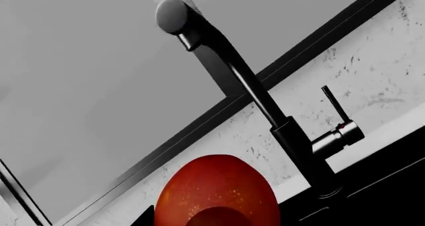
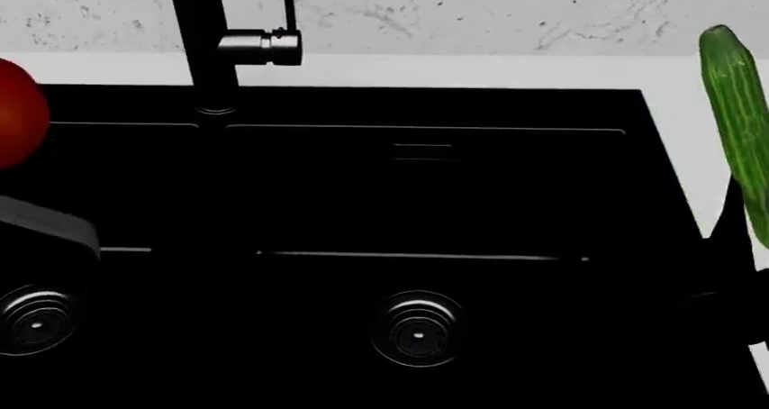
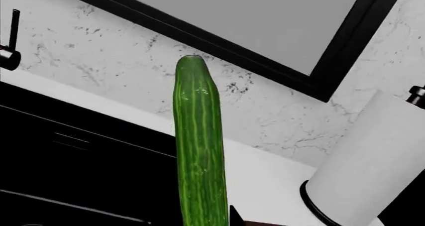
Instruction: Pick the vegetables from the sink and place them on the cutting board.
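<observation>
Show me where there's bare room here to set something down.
Both sink basins are bare apart from their drains. The white ledge behind is free right of the faucet. The edges are crowded: tomato held up at left, cucumber at right, paper roll beyond it.

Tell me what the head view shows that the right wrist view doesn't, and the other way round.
Only the head view shows the tomato, the two drains and the faucet column. Only the right wrist view shows a white paper towel roll and a black-framed window. Both show the upright cucumber, the black sink and the marbled wall.
</observation>
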Robot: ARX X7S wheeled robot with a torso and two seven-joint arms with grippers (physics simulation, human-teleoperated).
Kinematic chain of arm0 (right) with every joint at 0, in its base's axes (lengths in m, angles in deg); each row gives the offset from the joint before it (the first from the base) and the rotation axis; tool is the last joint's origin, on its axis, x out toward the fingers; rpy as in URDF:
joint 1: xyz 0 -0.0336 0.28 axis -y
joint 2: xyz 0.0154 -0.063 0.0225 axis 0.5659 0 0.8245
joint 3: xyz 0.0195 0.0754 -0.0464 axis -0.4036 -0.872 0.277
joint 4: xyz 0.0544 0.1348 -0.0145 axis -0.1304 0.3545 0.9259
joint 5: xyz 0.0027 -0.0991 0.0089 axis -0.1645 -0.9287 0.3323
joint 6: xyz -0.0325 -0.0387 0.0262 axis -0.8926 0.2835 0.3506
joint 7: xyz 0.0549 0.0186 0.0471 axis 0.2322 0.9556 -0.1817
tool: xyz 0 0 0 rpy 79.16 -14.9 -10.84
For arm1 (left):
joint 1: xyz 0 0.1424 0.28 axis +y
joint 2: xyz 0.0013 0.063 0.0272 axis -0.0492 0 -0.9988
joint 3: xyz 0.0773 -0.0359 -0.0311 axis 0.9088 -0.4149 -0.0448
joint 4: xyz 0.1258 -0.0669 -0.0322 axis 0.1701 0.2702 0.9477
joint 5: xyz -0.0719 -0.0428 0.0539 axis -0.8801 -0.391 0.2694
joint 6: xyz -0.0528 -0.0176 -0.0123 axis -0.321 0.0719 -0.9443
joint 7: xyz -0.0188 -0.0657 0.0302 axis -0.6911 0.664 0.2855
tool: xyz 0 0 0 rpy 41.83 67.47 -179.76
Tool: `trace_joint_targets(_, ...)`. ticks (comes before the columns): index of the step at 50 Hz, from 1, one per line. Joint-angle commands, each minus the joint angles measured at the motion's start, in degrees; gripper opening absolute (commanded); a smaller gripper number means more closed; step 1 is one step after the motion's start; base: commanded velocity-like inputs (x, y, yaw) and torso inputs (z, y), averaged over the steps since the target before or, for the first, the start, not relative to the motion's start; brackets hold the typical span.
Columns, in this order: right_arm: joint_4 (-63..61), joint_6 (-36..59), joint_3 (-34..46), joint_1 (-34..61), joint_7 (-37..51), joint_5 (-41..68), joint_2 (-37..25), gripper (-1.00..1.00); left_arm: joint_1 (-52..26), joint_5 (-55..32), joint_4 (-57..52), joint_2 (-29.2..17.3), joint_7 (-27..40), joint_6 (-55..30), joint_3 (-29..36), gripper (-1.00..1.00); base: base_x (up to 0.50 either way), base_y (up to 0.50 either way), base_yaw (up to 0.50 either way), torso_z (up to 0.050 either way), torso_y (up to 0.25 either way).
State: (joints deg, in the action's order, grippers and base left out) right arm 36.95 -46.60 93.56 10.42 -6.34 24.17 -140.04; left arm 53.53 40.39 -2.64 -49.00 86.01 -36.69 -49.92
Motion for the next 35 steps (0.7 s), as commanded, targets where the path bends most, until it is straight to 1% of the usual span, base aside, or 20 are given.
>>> trace_joint_targets(1,-3.5,1.5,-3.7,2.9,-0.3,1.9,-1.4,-1.00,-0.5,0.7,-3.1,3.9,-0.1,-0.7,1.1,-1.00,0.00,-0.50,0.00,0.000,0.000)
trace_joint_targets(4,-3.2,0.3,-3.3,1.8,-0.3,1.0,-1.6,-1.00,0.6,1.0,-3.2,2.9,0.2,1.2,2.7,-1.00,0.01,-0.50,0.00,0.000,0.000)
trace_joint_targets(6,-3.4,-0.3,-3.3,1.6,-0.1,1.0,-1.7,-1.00,0.9,1.8,-4.1,2.8,0.4,0.0,3.6,-1.00,0.03,-0.50,0.00,0.000,0.000)
trace_joint_targets(7,-3.4,-0.3,-3.4,1.6,0.0,1.1,-1.6,-1.00,0.9,1.4,-4.7,3.4,-0.1,-0.9,2.9,-1.00,0.03,-0.50,0.00,0.000,0.000)
trace_joint_targets(9,-3.5,-0.2,-3.4,1.7,0.1,1.1,-1.4,-1.00,1.6,1.5,-5.1,2.8,0.3,1.1,3.5,-1.00,0.03,-0.50,0.00,0.000,0.000)
trace_joint_targets(10,-3.7,-0.3,-3.5,1.7,0.1,1.2,-1.3,-1.00,1.1,2.6,-5.1,2.8,0.8,-0.1,4.7,-1.00,0.03,-0.50,0.00,0.000,0.000)
trace_joint_targets(13,-3.9,0.1,-3.6,1.9,0.2,1.3,-1.4,-1.00,0.2,2.4,-6.0,4.0,0.2,-1.5,4.7,-1.00,0.04,-0.50,0.00,0.000,0.000)
trace_joint_targets(17,-4.4,-0.6,-3.6,1.4,0.4,1.1,-1.8,-1.00,-1.9,5.3,-7.4,4.3,1.1,-3.8,8.5,-1.00,0.05,-0.50,0.00,0.000,0.000)
trace_joint_targets(22,-4.4,-0.9,-3.5,1.0,0.3,0.7,-1.7,-1.00,-3.7,5.7,-8.1,5.8,0.2,-6.8,9.3,-1.00,0.07,-0.50,0.00,0.000,0.000)
trace_joint_targets(25,-4.5,-1.2,-3.5,0.9,0.4,0.6,-1.7,-1.00,-4.1,5.4,-8.5,6.0,-0.4,-7.0,9.4,-1.00,0.09,-0.50,0.00,0.000,0.000)
trace_joint_targets(30,-4.6,-1.3,-3.7,1.0,0.4,0.5,-1.2,-1.00,-6.0,6.0,-9.4,6.7,-1.2,-9.5,11.0,-1.00,0.10,-0.50,0.00,0.000,0.000)
trace_joint_targets(35,-4.8,-2.2,-3.8,0.6,0.6,0.5,-1.9,-1.00,-7.2,7.1,-11.8,7.6,-1.7,-12.1,14.1,-1.00,0.10,-0.50,0.00,0.000,0.000)
